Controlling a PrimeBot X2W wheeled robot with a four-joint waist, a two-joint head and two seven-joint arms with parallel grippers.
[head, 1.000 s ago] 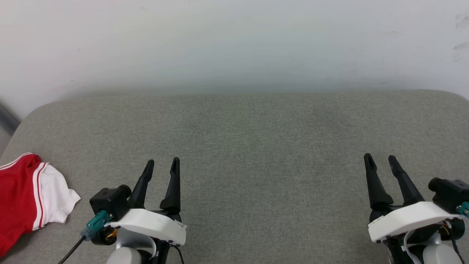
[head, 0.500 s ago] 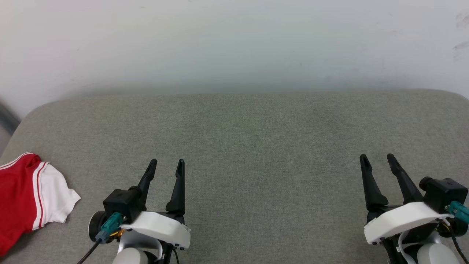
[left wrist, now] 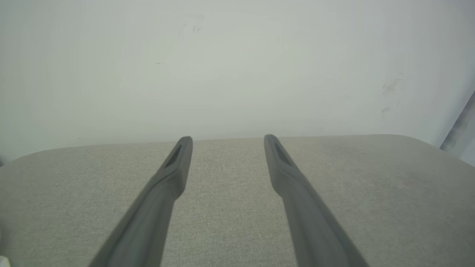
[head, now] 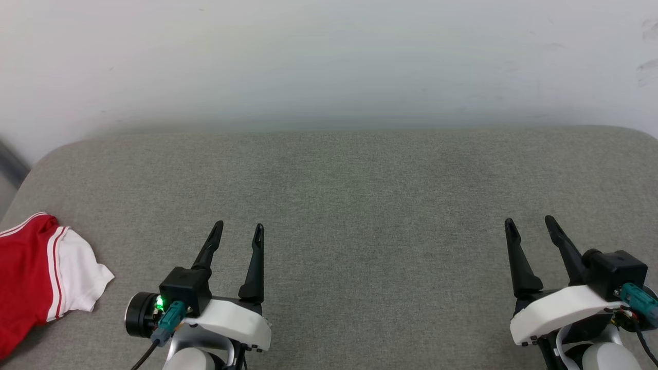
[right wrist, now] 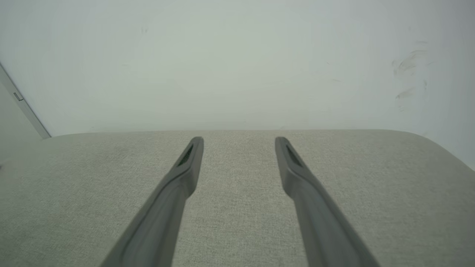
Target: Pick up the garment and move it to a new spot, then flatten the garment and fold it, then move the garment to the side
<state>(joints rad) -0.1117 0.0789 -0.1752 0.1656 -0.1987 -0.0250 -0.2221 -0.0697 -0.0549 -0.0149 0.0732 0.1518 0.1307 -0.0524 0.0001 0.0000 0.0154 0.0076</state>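
Note:
The garment, red with a white sleeve and red-white stripe trim, lies bunched at the far left edge of the head view on the grey cushion, partly cut off by the frame; its print is hidden. My left gripper hovers open to the right of it, well apart, with nothing between its fingers. At the lower right my right gripper is open and holds nothing. Both wrist views look along the spread fingers across bare cushion toward the wall.
The grey fabric cushion spreads wide between and ahead of both grippers. A white wall rises behind its rounded far edge. A dark strip runs at the far left beyond the cushion's corner.
The left wrist has rolled, swinging its camera block nearer the middle, and the left gripper shifted slightly right. The right gripper turned a little. The garment lies as before.

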